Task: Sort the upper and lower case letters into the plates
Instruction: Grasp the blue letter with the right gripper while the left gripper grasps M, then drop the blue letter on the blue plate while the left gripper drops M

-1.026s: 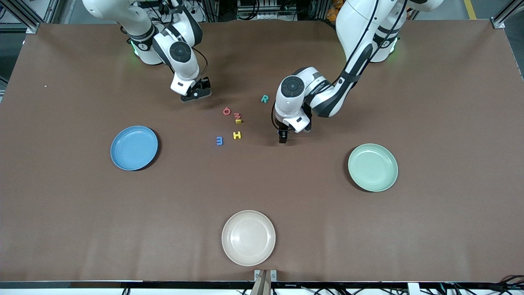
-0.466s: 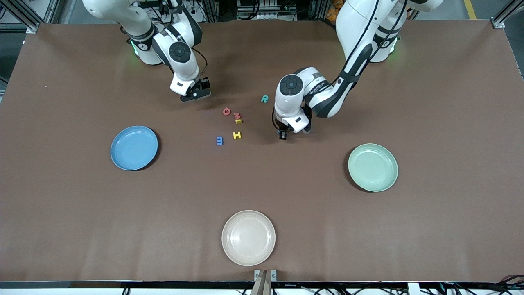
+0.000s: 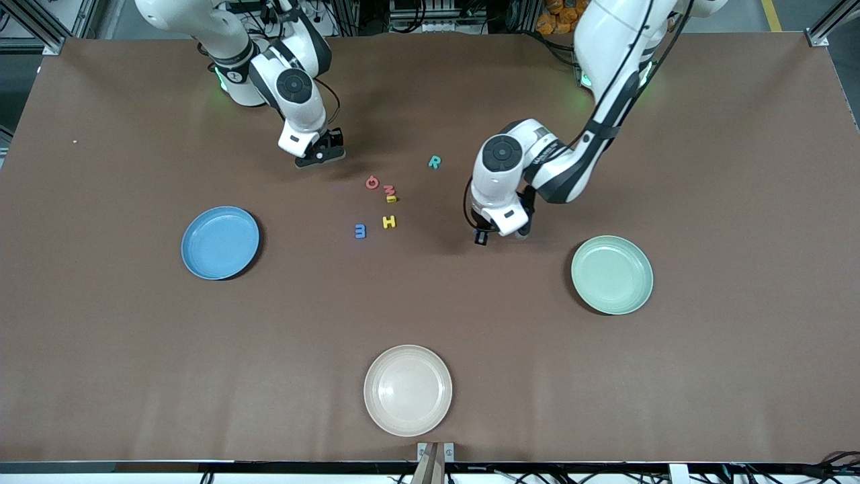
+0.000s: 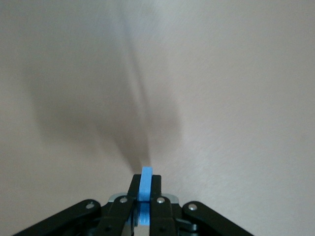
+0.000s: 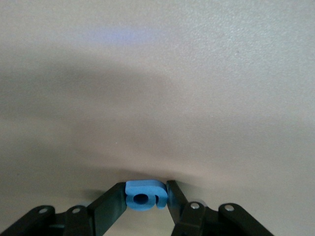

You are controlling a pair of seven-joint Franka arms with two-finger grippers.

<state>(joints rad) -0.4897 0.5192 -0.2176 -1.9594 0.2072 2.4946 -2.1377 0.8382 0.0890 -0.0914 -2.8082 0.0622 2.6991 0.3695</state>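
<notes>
While the left arm carries a letter and the right closes on one, begin with the front view: the left gripper (image 3: pixel 481 238) hangs over bare table between the letter cluster and the mint green plate (image 3: pixel 612 274), and the right gripper (image 3: pixel 323 153) sits low over the table toward the right arm's end, well apart from the blue plate (image 3: pixel 220 243). Six letters lie loose on the table (image 3: pixel 134 349): the teal R (image 3: pixel 435 161), the red letter (image 3: pixel 372 182), the pink-and-yellow pair (image 3: pixel 390 194), the yellow H (image 3: pixel 389 222) and the blue m (image 3: pixel 360 230). Both sorting plates appear empty, so judge the sort as barely begun. A cream plate (image 3: pixel 408 390) lies nearest the camera; keep it out of the sort. Turn to the left wrist view: the jaws are clamped on a thin blue letter (image 4: pixel 144 189) held edge-on, so you cannot read its case here. Carry it level, keep the clamp firm, centre it over a plate before you release, and release low so the small piece does not bounce off the shallow rim. Nothing stands between this gripper and the mint green plate. Turn to the right wrist view: the fingers (image 5: pixel 110 201) are closing on a light blue letter (image 5: pixel 144 195) with a round hole, apparently a lower-case g, close to the table surface. Confirm the hold is secure before lifting, and route it clear of the loose cluster.
</notes>
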